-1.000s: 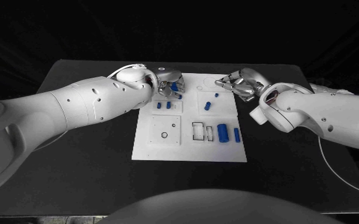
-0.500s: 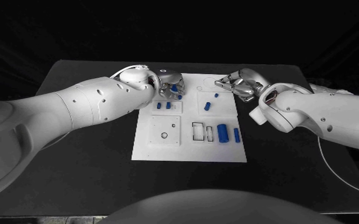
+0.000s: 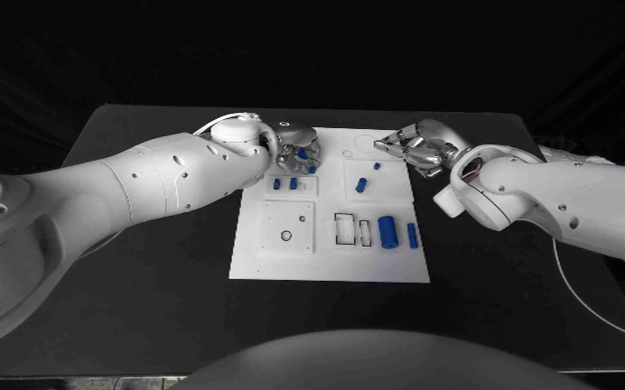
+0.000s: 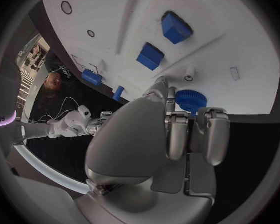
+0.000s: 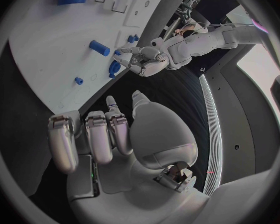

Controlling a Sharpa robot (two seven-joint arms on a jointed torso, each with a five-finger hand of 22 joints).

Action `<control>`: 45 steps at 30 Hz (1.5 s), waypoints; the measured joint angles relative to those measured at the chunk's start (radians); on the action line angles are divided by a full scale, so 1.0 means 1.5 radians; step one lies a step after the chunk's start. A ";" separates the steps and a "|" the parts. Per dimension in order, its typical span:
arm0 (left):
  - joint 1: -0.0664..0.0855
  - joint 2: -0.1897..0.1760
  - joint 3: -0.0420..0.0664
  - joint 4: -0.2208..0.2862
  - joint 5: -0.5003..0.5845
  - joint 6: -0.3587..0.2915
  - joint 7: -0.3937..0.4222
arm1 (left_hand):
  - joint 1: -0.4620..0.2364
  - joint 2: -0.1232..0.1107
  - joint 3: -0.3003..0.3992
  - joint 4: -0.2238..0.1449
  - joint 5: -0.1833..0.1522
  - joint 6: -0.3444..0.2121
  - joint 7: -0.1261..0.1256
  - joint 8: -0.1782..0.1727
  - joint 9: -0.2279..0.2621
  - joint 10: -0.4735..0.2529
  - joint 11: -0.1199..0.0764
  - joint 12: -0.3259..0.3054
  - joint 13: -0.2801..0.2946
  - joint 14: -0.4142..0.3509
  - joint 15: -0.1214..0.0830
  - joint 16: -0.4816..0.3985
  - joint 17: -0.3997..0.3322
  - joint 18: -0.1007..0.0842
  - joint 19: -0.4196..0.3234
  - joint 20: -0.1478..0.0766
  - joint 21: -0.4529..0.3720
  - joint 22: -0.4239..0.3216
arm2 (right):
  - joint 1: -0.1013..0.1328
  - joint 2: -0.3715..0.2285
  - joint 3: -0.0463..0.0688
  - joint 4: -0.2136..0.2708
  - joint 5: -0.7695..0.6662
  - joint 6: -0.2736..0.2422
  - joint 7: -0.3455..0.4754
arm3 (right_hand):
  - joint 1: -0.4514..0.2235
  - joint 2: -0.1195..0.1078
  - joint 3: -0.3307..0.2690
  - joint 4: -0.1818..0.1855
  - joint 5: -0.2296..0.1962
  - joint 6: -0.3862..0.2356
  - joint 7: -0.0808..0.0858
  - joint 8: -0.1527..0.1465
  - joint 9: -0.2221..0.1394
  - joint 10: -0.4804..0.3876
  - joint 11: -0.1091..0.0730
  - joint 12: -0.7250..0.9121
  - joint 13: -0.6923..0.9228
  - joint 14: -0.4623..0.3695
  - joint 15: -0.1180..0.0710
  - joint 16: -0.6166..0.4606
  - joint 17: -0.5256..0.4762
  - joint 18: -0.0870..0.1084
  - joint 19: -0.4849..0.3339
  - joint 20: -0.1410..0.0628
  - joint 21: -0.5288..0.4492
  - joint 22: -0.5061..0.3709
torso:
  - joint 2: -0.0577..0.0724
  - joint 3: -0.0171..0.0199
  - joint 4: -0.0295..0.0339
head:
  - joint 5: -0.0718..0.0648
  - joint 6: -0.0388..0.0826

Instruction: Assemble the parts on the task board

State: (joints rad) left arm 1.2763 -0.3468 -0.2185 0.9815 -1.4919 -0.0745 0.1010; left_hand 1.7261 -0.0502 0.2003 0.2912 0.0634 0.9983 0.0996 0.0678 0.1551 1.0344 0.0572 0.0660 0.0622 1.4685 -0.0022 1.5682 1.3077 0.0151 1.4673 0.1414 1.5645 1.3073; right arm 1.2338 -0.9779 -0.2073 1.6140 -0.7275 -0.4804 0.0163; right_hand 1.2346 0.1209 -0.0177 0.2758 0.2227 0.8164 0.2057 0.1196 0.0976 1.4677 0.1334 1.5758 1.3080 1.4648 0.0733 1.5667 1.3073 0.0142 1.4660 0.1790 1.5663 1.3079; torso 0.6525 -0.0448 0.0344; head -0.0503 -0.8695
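Two white arms meet over the far end of a black table [image 3: 156, 255], either side of a flat white task board [image 3: 332, 264].

The silver left hand [image 3: 294, 142] holds a round blue toothed part [image 4: 190, 100] at the board's far left corner; the silver right hand [image 3: 415, 147] hovers at the far right edge, fingers curled on nothing. Small blue parts, among them a blue cylinder [image 3: 387, 226], lie on the board.
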 measured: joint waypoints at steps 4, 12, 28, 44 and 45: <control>0.000 0.002 0.000 -0.003 0.000 0.002 0.000 | 0.000 0.000 0.003 -0.001 0.000 0.000 0.000 0.000 0.000 0.000 0.000 0.000 0.000 0.000 0.000 0.000 0.000 0.000 -0.002 -0.002 0.000 0.000 | 0.000 0.000 0.000 0.000 0.001 0.000 0.000 | 0.000 0.000 0.000 0.000 0.000 0.000 0.000 0.000 0.000 0.000 0.000 0.000 0.000 0.000 0.000 0.000 0.000 0.000 0.000 0.000 0.000 0.000 | 0.000 0.0001 0.0000 | 0.000 0.000; 0.000 0.006 0.001 -0.006 0.000 0.006 0.000 | -0.004 0.003 0.010 0.000 0.000 0.006 -0.001 0.000 -0.002 0.009 -0.002 0.005 -0.001 0.000 0.000 0.000 0.000 0.000 -0.002 -0.002 0.000 0.000 | 0.000 0.000 0.000 0.000 0.002 0.001 -0.001 | 0.000 0.000 0.000 0.000 0.000 0.000 0.000 0.000 0.000 0.000 0.000 0.000 0.000 0.000 0.000 0.000 0.000 0.000 0.000 0.000 0.000 0.000 | 0.000 0.0001 -0.0001 | 0.000 0.000; 0.001 0.010 0.002 -0.007 0.000 0.017 0.000 | -0.010 0.003 0.019 -0.002 0.000 0.029 -0.002 0.008 -0.002 0.028 -0.003 0.007 -0.001 -0.002 -0.002 0.000 0.000 0.000 -0.002 -0.002 0.000 0.000 | 0.000 0.000 0.000 -0.001 0.003 0.002 -0.002 | 0.000 0.000 0.000 0.000 0.000 0.003 0.003 0.003 0.001 0.000 0.000 0.000 0.000 0.000 0.000 0.000 0.000 0.000 0.000 0.000 0.000 0.000 | 0.000 -0.0001 0.0001 | -0.002 0.001; 0.003 0.017 0.004 -0.011 -0.015 0.026 -0.005 | -0.005 -0.008 0.040 -0.009 0.000 0.083 0.002 0.021 -0.001 0.087 -0.005 0.021 0.001 -0.002 -0.002 0.000 0.000 0.000 -0.002 -0.002 0.000 0.000 | 0.000 -0.001 0.000 0.001 0.003 0.007 -0.007 | 0.000 0.000 0.000 0.000 0.000 0.003 0.002 0.003 0.001 0.000 0.000 0.000 0.000 0.000 0.000 0.000 0.000 0.000 0.000 0.000 0.000 0.000 | 0.000 0.0000 0.0003 | -0.002 -0.001; 0.003 0.018 0.004 -0.011 -0.017 0.026 -0.005 | -0.005 -0.008 0.042 -0.010 0.000 0.084 0.002 0.022 -0.001 0.089 -0.005 0.021 0.001 -0.002 -0.002 0.000 0.000 0.000 -0.002 -0.002 0.000 0.000 | 0.000 -0.001 0.000 0.001 0.003 0.007 -0.007 | 0.000 0.000 0.000 0.000 0.000 0.002 0.002 0.003 0.001 0.000 0.000 0.000 0.000 0.000 0.000 0.000 0.000 0.000 0.000 0.000 0.000 0.000 | 0.000 0.0000 0.0003 | -0.002 -0.001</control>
State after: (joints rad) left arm 1.2802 -0.3204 -0.2130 0.9655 -1.5169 -0.0361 0.0941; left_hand 1.7192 -0.0625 0.2627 0.2756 0.0633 1.1236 0.1032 0.1006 0.1537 1.1685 0.0504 0.0977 0.0635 1.4648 -0.0057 1.5682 1.3074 0.0152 1.4638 0.1378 1.5645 1.3073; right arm 1.2337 -0.9787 -0.2073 1.6158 -0.7224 -0.4695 0.0057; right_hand 1.2346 0.1209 -0.0177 0.2758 0.2227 0.8201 0.2095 0.1234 0.0985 1.4677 0.1334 1.5758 1.3080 1.4648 0.0733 1.5667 1.3079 0.0143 1.4660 0.1790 1.5663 1.3075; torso 0.6532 -0.0448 0.0348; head -0.0528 -0.8705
